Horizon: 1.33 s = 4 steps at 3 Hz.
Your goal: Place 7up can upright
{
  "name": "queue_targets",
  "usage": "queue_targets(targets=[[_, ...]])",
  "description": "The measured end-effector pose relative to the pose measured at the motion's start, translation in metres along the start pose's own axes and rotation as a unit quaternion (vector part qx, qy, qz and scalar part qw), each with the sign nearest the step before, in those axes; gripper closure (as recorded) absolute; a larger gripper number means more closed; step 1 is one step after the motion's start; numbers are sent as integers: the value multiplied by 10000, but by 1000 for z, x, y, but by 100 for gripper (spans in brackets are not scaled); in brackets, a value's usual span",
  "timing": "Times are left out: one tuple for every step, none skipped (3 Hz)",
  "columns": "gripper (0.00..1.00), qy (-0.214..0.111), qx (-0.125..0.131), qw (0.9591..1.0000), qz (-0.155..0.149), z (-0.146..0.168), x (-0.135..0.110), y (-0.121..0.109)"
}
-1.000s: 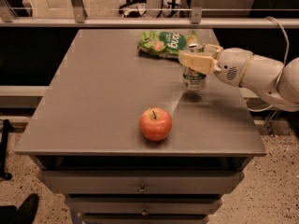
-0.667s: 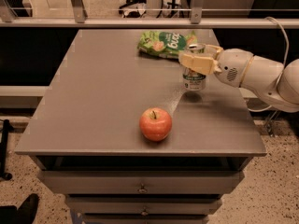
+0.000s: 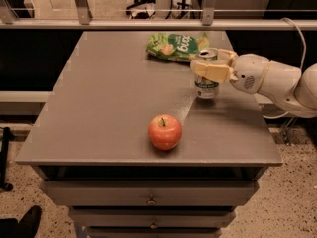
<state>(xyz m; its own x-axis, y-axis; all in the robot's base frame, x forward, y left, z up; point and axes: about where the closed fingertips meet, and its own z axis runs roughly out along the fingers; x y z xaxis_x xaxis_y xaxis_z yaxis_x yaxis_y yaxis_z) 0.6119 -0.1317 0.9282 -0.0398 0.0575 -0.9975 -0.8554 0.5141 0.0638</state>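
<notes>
The 7up can [image 3: 206,88], silver-white with green markings and a shiny top, stands upright on the grey table [image 3: 109,108] at its right side. My gripper [image 3: 210,66] reaches in from the right, and its cream fingers [image 3: 210,72] wrap around the can's upper half. The can's base appears to rest on the table top. The white arm [image 3: 270,78] stretches off to the right edge.
A red apple [image 3: 164,132] sits near the table's front edge, left of and in front of the can. A green snack bag [image 3: 177,46] lies at the back, just behind the can. The table has drawers below; a metal rail runs behind it.
</notes>
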Motion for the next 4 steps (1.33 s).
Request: queue_targets(targets=[[86,65,-590,9979,-274,-3,8,9],[63,66,-881,9955,-336,-8,20,18],[39,43,-943,9950,-315,-15,27,23],[17,43,-943,9950,-315,-15,25,23]])
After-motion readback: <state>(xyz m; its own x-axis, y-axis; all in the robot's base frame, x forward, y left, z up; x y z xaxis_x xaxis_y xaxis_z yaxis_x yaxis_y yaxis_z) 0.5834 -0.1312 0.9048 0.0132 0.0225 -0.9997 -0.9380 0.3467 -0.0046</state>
